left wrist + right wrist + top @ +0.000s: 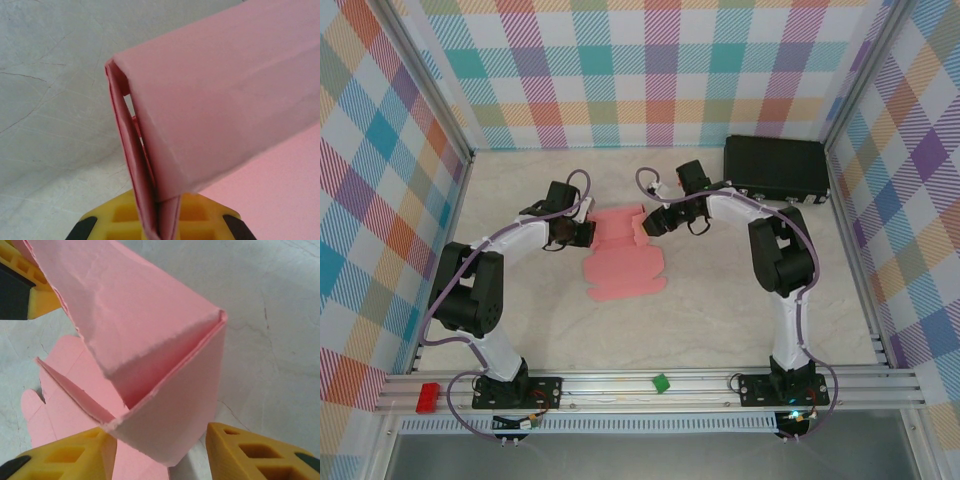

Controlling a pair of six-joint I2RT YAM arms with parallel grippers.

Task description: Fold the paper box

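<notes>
Top external view showed the paper box (pixel 625 262) lying on the pale counter (pixel 720 320) at the middle of the frame, its lower part flat with rounded flaps and its upper edge raised between the two arms. The left claw (pixel 588 230) met that upper edge from the left, and the right claw (pixel 648 222) met it from the right. A black hard case (pixel 775 166) sat at the upper right, against the checked back wall. On the metal rail along the bottom of the frame a small green piece (pixel 661 382) lay near the middle and a red block (pixel 426 397) at the left end.

Left wrist view had the paper box (pixel 215 100) filling the right half of the frame as a folded panel. Its doubled edge ran down into the left claw (pixel 160 227) at the bottom, whose yellow fingers (pixel 120 220) were closed narrowly on the card.

Right wrist view showed the paper box (pixel 150 340) standing up as a creased fold over the flat flaps at the lower left. The right claw (pixel 155 455) stood wide around it: one yellow finger (pixel 75 455) touched the card at the lower left, while the other at the lower right stood just apart from it. At the upper left, the left claw (pixel 22 290) gripped the far end of the same panel.
</notes>
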